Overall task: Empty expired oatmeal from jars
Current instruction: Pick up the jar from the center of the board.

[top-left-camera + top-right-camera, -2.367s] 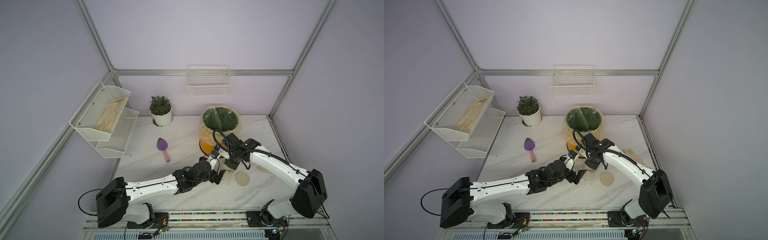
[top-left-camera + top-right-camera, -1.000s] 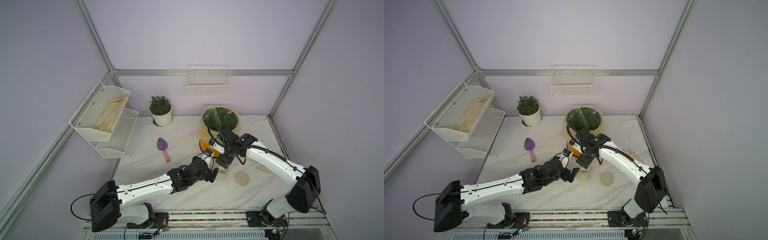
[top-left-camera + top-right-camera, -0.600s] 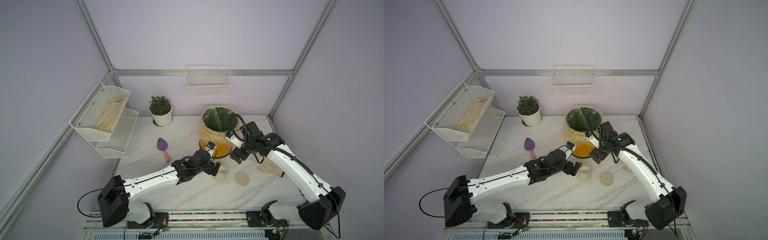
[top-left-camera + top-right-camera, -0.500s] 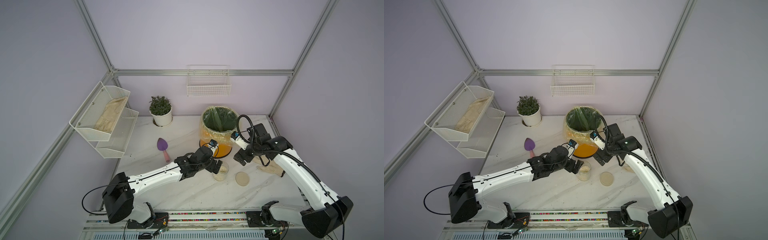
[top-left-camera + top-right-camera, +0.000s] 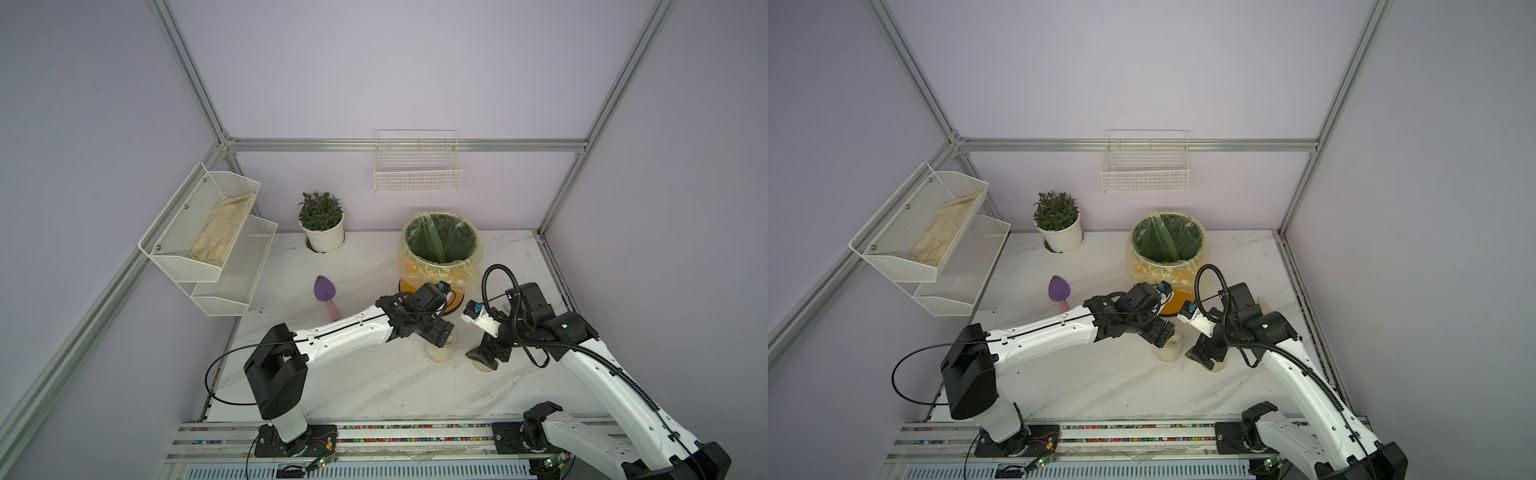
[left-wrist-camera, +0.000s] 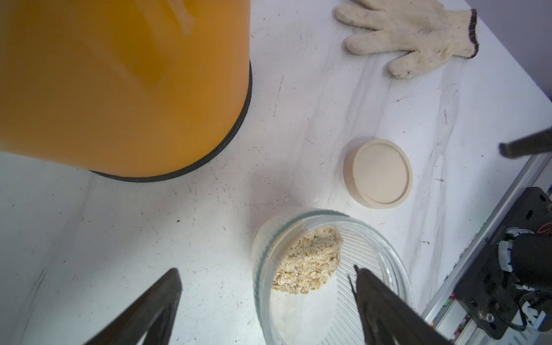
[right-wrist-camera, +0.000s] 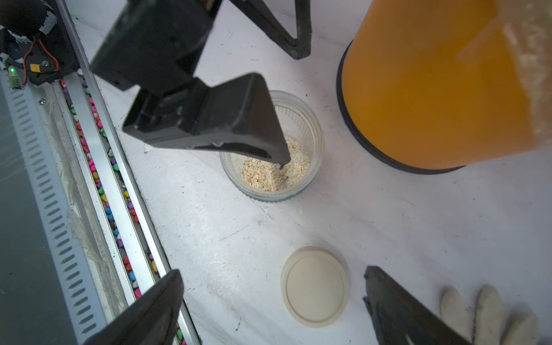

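Note:
A small clear jar (image 5: 440, 352) (image 5: 1168, 352) stands open on the marble table, in front of the orange bin (image 5: 440, 266). Pale oatmeal (image 6: 310, 263) (image 7: 274, 173) lies in its bottom. Its beige lid (image 7: 315, 286) (image 6: 378, 173) lies flat on the table beside it. My left gripper (image 6: 265, 270) (image 5: 439, 332) is open over the jar's rim, one finger over the mouth and the other outside the wall. My right gripper (image 7: 273, 273) (image 5: 484, 359) hangs open well above the lid, a finger on each side.
A white knit glove (image 6: 412, 33) lies right of the lid, near the table's right edge. A potted plant (image 5: 323, 237) and a purple trowel (image 5: 325, 289) sit at the back left. A mesh wall rack (image 5: 208, 237) and a wire basket (image 5: 417, 174) hang above. The base rail (image 7: 98, 167) runs along the front edge.
My right arm left the jar, moved a little to the right and rose to hang over the lid. My left gripper moved onto the jar's rim and its jaws narrowed a little.

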Controlling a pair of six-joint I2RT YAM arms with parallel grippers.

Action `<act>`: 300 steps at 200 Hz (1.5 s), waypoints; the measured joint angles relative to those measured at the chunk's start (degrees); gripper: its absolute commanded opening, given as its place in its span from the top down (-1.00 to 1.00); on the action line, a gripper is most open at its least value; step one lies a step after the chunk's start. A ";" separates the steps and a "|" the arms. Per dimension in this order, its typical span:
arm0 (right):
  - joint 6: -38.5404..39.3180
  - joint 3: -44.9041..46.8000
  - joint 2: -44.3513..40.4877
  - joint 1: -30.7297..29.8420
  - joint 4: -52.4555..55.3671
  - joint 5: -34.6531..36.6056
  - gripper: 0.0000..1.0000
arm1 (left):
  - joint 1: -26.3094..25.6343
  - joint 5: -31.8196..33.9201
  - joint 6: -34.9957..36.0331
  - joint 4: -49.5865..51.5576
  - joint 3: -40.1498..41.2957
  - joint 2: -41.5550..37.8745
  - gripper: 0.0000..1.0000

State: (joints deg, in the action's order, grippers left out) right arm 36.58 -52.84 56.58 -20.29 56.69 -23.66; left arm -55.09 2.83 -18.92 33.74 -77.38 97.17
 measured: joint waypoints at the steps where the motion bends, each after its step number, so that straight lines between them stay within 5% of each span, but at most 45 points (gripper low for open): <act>1: 0.07 0.17 0.04 0.00 -0.11 -0.13 -0.94 | 0.02 -0.02 0.02 0.09 0.00 0.02 -0.64; 139: 3.30 8.52 2.71 0.04 -9.97 -6.08 -0.94 | 0.72 -2.60 2.19 11.21 -11.08 10.88 0.16; 171: 3.85 9.22 4.35 0.04 -11.08 -6.10 -0.94 | 0.72 -2.69 2.45 12.81 -11.56 11.28 0.51; 181: 3.89 9.42 4.61 0.04 -11.32 -6.10 -0.94 | 0.72 -2.16 2.91 13.79 -11.78 11.28 0.82; 203: 4.26 9.70 4.79 0.04 -11.91 -6.12 -0.94 | 0.94 -2.05 3.15 14.82 -12.28 11.80 1.00; 300: 5.92 10.69 3.34 0.04 -15.85 -6.23 -0.94 | 1.81 -5.18 3.02 14.45 -12.20 12.02 1.00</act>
State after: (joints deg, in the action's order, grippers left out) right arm 42.50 -42.15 59.92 -20.25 40.84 -29.89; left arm -53.28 -2.35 -15.90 48.18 -89.58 109.19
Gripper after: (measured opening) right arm 0.972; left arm 0.118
